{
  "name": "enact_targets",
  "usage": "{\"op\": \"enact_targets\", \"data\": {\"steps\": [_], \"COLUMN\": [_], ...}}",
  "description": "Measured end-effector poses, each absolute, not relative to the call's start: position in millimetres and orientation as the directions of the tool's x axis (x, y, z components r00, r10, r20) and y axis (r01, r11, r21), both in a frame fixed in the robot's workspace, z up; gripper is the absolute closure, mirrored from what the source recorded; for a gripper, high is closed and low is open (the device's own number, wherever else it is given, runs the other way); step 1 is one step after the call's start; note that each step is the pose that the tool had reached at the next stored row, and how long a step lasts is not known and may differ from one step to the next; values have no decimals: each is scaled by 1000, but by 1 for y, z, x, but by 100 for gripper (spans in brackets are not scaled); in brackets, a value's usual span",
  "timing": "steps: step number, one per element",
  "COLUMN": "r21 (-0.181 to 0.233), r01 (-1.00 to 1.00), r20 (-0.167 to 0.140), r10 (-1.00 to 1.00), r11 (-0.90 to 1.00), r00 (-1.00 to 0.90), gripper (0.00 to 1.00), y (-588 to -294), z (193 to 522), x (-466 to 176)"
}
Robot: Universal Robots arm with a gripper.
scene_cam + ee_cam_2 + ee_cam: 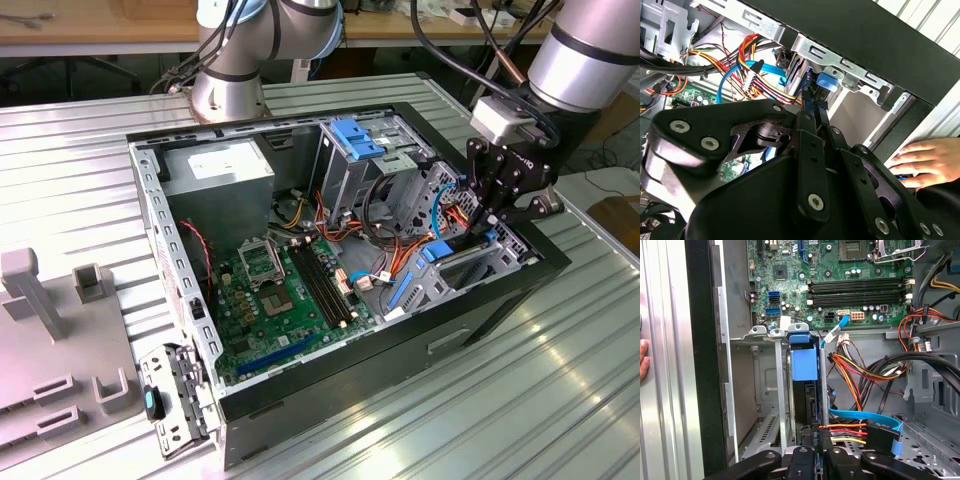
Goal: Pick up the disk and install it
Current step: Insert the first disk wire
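Note:
The disk [805, 395] stands on edge inside the grey drive bay [765, 405] at the front corner of the open computer case [400, 350]. Its blue carrier tab [804, 362] sticks out at the far end. In the exterior view the same blue carrier [437, 252] shows low in the bay on the exterior view's right. My gripper [487, 228] reaches down into that bay from above. In both wrist views its black fingers [810, 130] sit close together on the disk's near edge, and the gripper [815, 440] is shut on it.
A person's hand [927, 157] rests on the table just outside the case wall, its fingertip [644, 360] showing too. Orange, yellow and blue cables [860, 372] crowd beside the bay. Motherboard [275, 290], power-supply box [218, 170] and blue-topped cage [360, 140] fill the case.

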State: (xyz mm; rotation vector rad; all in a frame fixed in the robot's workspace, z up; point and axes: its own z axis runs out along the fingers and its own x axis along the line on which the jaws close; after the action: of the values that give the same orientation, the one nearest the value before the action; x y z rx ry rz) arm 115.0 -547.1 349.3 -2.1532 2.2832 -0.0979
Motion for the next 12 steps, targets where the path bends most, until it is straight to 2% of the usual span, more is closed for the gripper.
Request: {"op": "enact_targets", "data": {"steps": [12], "r21": [-46], "r01": [-997], "r20": [30], "r10": [-998], "r11": [58], "r00": [-59], "gripper": [84], "y": [-547], "z": [346], "x": [115]}}
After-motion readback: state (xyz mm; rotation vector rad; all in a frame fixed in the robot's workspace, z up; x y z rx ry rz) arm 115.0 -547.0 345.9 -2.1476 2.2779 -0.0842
